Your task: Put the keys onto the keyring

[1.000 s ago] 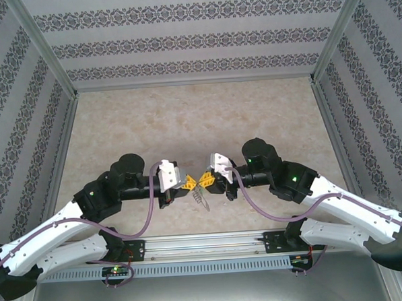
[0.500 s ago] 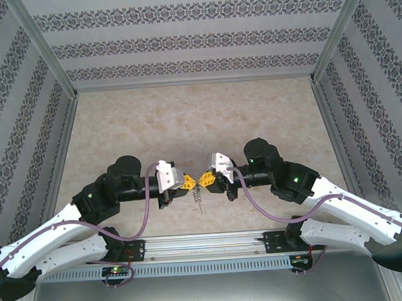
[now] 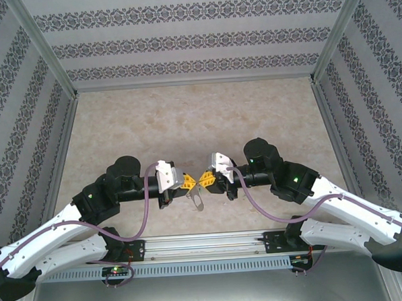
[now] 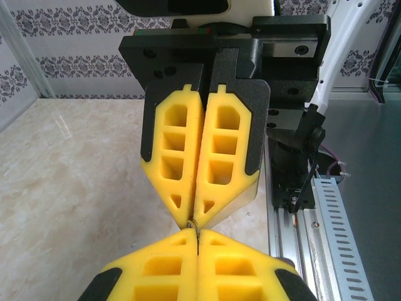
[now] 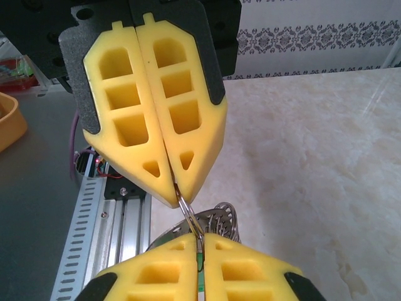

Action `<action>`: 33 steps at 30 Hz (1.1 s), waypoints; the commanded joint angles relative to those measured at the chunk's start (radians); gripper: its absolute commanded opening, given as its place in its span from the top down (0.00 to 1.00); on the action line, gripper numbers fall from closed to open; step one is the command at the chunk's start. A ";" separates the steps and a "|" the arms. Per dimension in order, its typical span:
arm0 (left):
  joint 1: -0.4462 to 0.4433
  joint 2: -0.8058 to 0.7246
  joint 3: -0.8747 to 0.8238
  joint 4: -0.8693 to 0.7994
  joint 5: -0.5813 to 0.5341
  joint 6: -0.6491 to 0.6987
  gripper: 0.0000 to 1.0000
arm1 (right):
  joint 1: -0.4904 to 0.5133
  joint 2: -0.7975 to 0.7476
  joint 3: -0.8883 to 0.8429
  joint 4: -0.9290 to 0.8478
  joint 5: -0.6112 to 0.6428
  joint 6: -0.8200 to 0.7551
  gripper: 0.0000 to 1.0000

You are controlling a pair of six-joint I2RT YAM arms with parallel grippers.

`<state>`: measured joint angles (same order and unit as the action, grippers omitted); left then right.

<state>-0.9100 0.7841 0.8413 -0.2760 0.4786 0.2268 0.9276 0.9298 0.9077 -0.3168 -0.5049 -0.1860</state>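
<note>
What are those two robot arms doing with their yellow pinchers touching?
The left gripper pinches the keyring by its thin loop. The right gripper is shut on the key, just a green sliver between its fingers. They meet tip to tip above the table, likely trying to join the two. Whether the key is on yet is too small to tell.

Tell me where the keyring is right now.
In the top view, the keyring hangs at centre, just below where the left gripper and right gripper meet tip to tip.
</note>
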 commanded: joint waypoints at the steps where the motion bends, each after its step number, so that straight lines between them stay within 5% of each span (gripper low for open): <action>1: -0.013 -0.029 0.001 0.075 0.049 -0.014 1.00 | -0.004 -0.009 -0.020 0.011 0.045 0.009 0.89; 7: -0.013 -0.028 -0.001 0.073 0.048 -0.013 1.00 | -0.004 -0.013 -0.021 0.015 0.051 0.014 0.85; 12: -0.013 -0.029 -0.004 0.076 0.049 -0.014 1.00 | -0.004 -0.012 -0.021 0.015 0.051 0.013 0.95; 28: -0.013 -0.027 0.008 0.081 0.057 -0.011 1.00 | -0.006 0.046 0.008 0.019 0.026 0.010 0.98; 33: -0.013 -0.029 0.010 0.080 0.052 -0.010 1.00 | -0.006 0.041 0.014 0.016 0.030 0.006 0.87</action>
<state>-0.9100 0.7738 0.8413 -0.2611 0.4904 0.2268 0.9272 0.9714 0.9012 -0.2989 -0.4870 -0.1818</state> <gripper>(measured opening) 0.046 0.111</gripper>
